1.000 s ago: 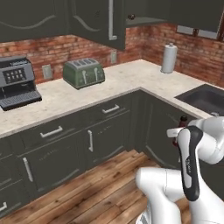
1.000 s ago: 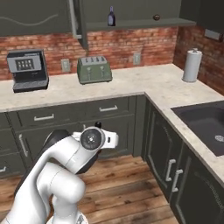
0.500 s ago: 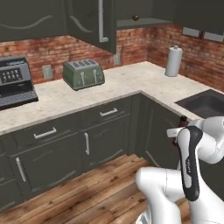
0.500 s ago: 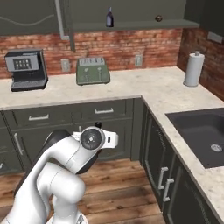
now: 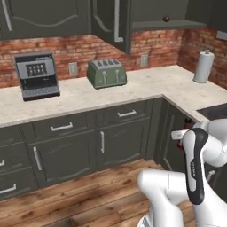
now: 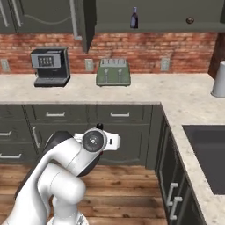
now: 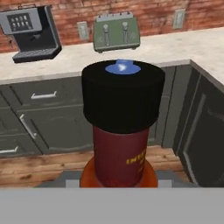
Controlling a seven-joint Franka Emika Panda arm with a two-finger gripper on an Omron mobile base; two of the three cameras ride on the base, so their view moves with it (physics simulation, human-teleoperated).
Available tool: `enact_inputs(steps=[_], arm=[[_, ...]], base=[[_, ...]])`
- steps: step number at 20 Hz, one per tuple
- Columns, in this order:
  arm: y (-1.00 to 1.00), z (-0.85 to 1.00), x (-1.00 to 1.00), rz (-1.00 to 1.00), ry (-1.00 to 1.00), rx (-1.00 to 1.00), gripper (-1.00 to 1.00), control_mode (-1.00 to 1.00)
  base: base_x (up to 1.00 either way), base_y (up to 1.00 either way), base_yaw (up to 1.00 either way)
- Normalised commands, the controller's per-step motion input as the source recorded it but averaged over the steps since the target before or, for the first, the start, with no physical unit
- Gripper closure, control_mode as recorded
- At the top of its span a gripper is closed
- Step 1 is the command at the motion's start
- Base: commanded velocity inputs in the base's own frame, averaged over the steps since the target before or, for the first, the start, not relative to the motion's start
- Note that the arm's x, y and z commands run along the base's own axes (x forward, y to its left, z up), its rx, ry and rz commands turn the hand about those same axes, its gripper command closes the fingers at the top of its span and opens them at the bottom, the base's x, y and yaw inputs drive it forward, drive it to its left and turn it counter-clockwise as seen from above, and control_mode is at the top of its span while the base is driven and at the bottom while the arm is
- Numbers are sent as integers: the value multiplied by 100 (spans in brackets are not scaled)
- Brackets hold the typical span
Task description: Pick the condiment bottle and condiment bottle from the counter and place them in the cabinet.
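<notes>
A dark red condiment bottle (image 7: 120,148) with a wide black cap stands close before the hand camera, and my gripper (image 5: 181,138) is shut on it; the bottle hides the fingertips. My hand hangs low in front of the lower cabinets, away from the counter (image 5: 146,86). In the right base view the bottle's dark top (image 6: 100,126) peeks above the hand. A second, slim dark condiment bottle (image 6: 134,17) stands upright on the shelf (image 6: 162,27) of the open upper cabinet, above the toaster.
The open cabinet door (image 5: 113,20) sticks out over the counter. A green toaster (image 5: 106,73) and a coffee machine (image 5: 36,75) stand against the brick wall. A paper towel roll (image 5: 203,66) is at the right, a sink (image 6: 206,154) beside it. A small round thing (image 6: 190,20) lies on the shelf.
Both base views have shifted: the counter, toaster and coffee machine slid rightward in the picture, so the camera moved. The arm keeps the same folded pose with the bottle in the gripper.
</notes>
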Motion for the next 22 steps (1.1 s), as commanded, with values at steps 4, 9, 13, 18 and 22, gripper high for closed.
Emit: enact_inputs(steps=[4,9,13,18,22], arm=[[0,0,0,0,0,0,100,100],[0,0,0,0,0,0,100,100],[0,0,0,0,0,0,100,100],[0,0,0,0,0,0,100,100],[0,0,0,0,0,0,100,100]], base=[[0,-44,45],[0,-46,45],[0,-48,37],[0,-56,22],[0,-60,19]])
